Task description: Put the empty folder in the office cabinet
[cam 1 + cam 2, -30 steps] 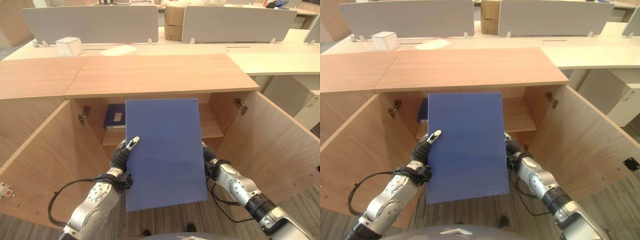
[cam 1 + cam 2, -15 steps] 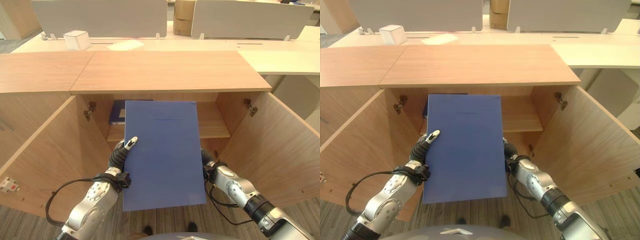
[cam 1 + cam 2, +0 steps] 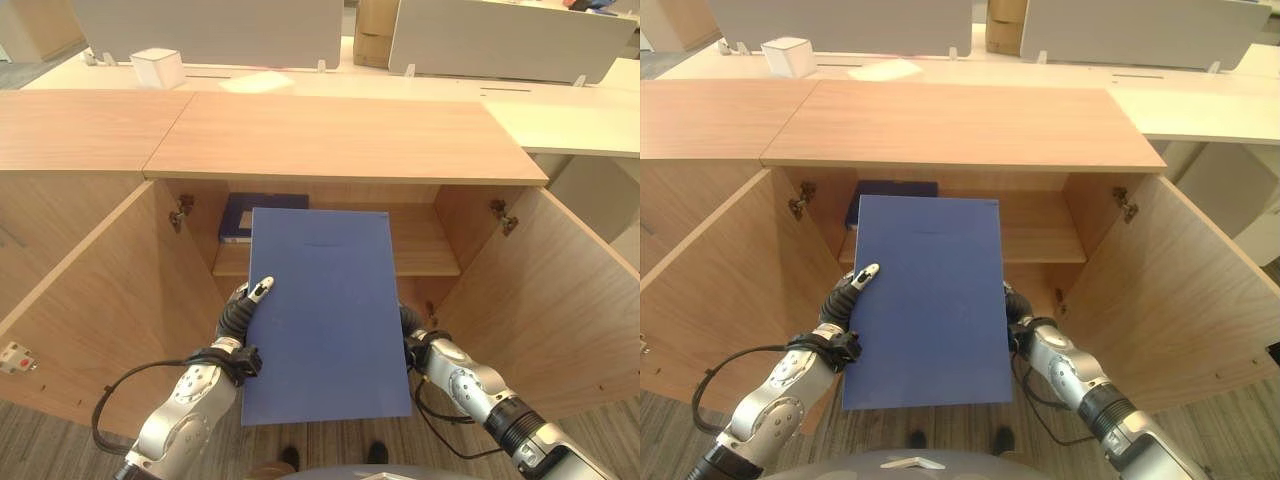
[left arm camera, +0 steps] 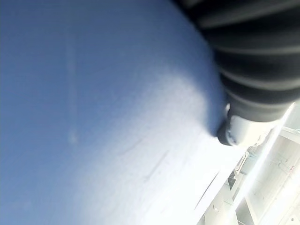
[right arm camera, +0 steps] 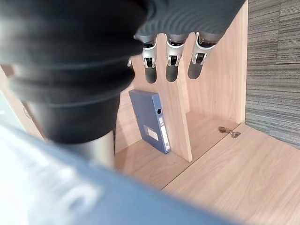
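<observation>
Counting from the left: one small white box (image 3: 158, 67) on the pale desk (image 3: 400, 90) behind, one wooden office cabinet (image 3: 345, 140) with both doors swung wide, one dark blue binder (image 3: 243, 215) on its shelf, and one blue folder (image 3: 326, 315) held in front of the opening.

Over on the left, the left cabinet door (image 3: 95, 300) stands open toward the robot. Just inside it, the left hand (image 3: 243, 310) comes up from the lower left and meets the folder's left edge; its thumb lies across the top face, pale tip pointing up toward the cabinet, pinching the cover — the fingers beneath are hidden by the folder itself. In the left wrist view the blue cover (image 4: 93, 108) sits right against the hand's ribbed sleeve.

At the middle, the folder is held roughly flat, long side running away from the robot, its far edge reaching the front of the shelf (image 3: 425, 250) while most of it hangs outside, above the carpet floor (image 3: 940, 425). Behind its far left corner the binder shows on the shelf.

On the right, the right hand (image 3: 1012, 312) sits at the folder's right edge, mostly covered by it. In its own wrist view the fingers (image 5: 171, 65) hang straight and relaxed toward the cabinet interior, with the folder (image 5: 56, 197) lying against the thumb side. Beyond it, the right cabinet door (image 3: 560, 310) stands open.
</observation>
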Robot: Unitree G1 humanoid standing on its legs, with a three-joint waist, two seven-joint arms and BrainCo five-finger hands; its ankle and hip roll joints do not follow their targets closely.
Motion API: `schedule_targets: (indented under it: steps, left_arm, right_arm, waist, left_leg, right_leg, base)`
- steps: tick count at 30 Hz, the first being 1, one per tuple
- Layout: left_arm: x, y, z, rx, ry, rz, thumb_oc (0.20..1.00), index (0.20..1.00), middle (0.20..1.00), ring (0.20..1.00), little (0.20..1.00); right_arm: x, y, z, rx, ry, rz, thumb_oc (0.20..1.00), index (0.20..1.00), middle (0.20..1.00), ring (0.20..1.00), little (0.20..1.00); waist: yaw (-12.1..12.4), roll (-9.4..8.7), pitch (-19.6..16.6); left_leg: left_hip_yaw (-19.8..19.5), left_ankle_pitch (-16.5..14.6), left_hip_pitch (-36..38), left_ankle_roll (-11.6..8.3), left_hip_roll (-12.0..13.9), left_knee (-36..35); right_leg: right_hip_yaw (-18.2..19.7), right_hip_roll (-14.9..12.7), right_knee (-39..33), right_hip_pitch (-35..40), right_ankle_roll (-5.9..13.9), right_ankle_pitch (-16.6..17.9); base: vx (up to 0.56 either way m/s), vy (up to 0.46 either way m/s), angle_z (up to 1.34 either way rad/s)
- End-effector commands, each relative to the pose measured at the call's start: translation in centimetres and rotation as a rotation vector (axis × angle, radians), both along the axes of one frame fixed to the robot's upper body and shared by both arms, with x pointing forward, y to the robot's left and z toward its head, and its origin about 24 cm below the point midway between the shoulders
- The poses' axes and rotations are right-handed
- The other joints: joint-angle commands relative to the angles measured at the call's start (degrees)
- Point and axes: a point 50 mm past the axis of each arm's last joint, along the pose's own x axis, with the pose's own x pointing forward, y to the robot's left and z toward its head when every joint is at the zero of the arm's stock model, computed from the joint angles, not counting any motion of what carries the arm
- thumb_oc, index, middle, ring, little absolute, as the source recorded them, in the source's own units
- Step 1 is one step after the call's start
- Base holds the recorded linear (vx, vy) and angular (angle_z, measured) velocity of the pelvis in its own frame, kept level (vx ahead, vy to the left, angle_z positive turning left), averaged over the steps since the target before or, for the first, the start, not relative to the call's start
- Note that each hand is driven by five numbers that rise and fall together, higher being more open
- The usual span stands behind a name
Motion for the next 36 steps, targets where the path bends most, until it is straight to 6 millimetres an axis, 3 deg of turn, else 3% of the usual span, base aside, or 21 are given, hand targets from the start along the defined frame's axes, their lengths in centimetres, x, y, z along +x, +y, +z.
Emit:
schedule_targets:
  steps: [1,2,3,4,5,6,34,35,36]
  left_arm:
    - [1.3,-5.6,5.0,-0.237,-0.211,-0.193,0.2,0.2,0.2,0.2,0.2]
    - [1.3,-5.7,4.9,-0.236,-0.208,-0.192,0.2,0.2,0.2,0.2,0.2]
    - [1.3,-5.7,4.9,-0.239,-0.205,-0.19,0.2,0.2,0.2,0.2,0.2]
    - [1.3,-5.7,4.9,-0.239,-0.205,-0.19,0.2,0.2,0.2,0.2,0.2]
    - [1.4,-5.6,4.8,-0.24,-0.205,-0.185,0.2,0.2,0.2,0.2,0.2]
    - [1.4,-5.6,4.8,-0.24,-0.205,-0.185,0.2,0.2,0.2,0.2,0.2]
    - [1.3,-4.9,4.5,-0.233,-0.198,-0.134,0.2,0.2,0.2,0.2,0.2]
    - [1.3,-4.9,4.5,-0.232,-0.199,-0.134,0.2,0.2,0.2,0.2,0.2]
    - [1.4,-4.8,4.6,-0.231,-0.2,-0.131,0.2,0.2,0.2,0.2,0.2]
  right_arm:
    - [-1.5,9.9,4.2,0.314,-0.088,0.233,1.0,1.0,1.0,1.0,1.0]
    - [-1.5,9.9,4.3,0.316,-0.09,0.234,1.0,1.0,1.0,1.0,1.0]
    - [-1.4,10.0,4.4,0.324,-0.093,0.236,0.9,0.9,0.9,0.9,0.9]
    - [-1.4,10.0,4.4,0.324,-0.093,0.236,0.9,0.9,0.9,0.9,0.9]
    - [-1.4,10.1,4.5,0.333,-0.097,0.237,0.213,0.213,0.213,0.213,0.213]
    - [-1.4,10.1,4.5,0.333,-0.097,0.237,0.2,0.2,0.2,0.2,0.2]
    - [-0.9,8.0,3.9,0.311,-0.083,0.117,0.2,0.2,0.2,0.2,0.2]
    - [-0.9,8.0,3.9,0.311,-0.083,0.114,1.0,1.0,1.0,1.0,1.0]
    - [-0.9,7.9,3.9,0.307,-0.083,0.11,1.0,1.0,1.0,1.0,1.0]
  waist:
    - [1.67,-2.49,0.15]
    - [1.76,-2.63,0.03]
    - [1.87,-2.85,-0.18]
    - [1.87,-2.85,-0.18]
    - [1.91,-3.03,-0.4]
    - [1.91,-3.03,-0.4]
    - [0.37,-2.61,-1.9]
    - [0.36,-2.58,-1.91]
    - [0.32,-2.54,-1.92]
  left_leg:
    - [1.45,-7.26,0.19,2.41,-2.44,0.14]
    - [1.51,-7.31,0.28,2.39,-2.4,0.14]
    - [1.57,-7.41,0.48,2.39,-2.34,0.14]
    - [1.57,-7.41,0.48,2.39,-2.34,0.14]
    - [1.62,-7.53,0.65,2.39,-2.29,0.14]
    - [1.62,-7.53,0.65,2.39,-2.29,0.14]
    - [2.01,-7.88,1.63,2.42,-2.05,0.14]
    - [2.02,-7.85,1.6,2.42,-2.07,0.14]
    - [2.08,-7.84,1.58,2.4,-2.06,0.14]
  right_leg:
    - [2.77,-6.11,6.49,-2.43,5.39,-5.22]
    - [2.73,-6.11,6.47,-2.34,5.4,-5.22]
    - [2.75,-6.07,6.41,-2.2,5.4,-5.19]
    - [2.75,-6.07,6.41,-2.19,5.4,-5.19]
    - [2.74,-6.09,6.31,-2.03,5.4,-5.18]
    - [2.74,-6.08,6.3,-2.03,5.4,-5.18]
    - [3.33,-5.89,5.39,-0.85,5.15,-5.15]
    - [3.34,-5.87,5.39,-0.85,5.14,-5.16]
    - [3.34,-5.89,5.43,-0.9,5.14,-5.17]
  base:
    - [0.0,0.0,0.0]
    - [0.0,0.0,0.0]
    - [0.0,0.0,0.0]
    - [0.0,0.0,0.0]
    - [0.0,0.0,0.0]
    - [0.0,0.0,0.0]
    - [0.0,0.0,0.0]
    - [0.0,0.0,0.0]
    - [0.0,0.0,0.0]
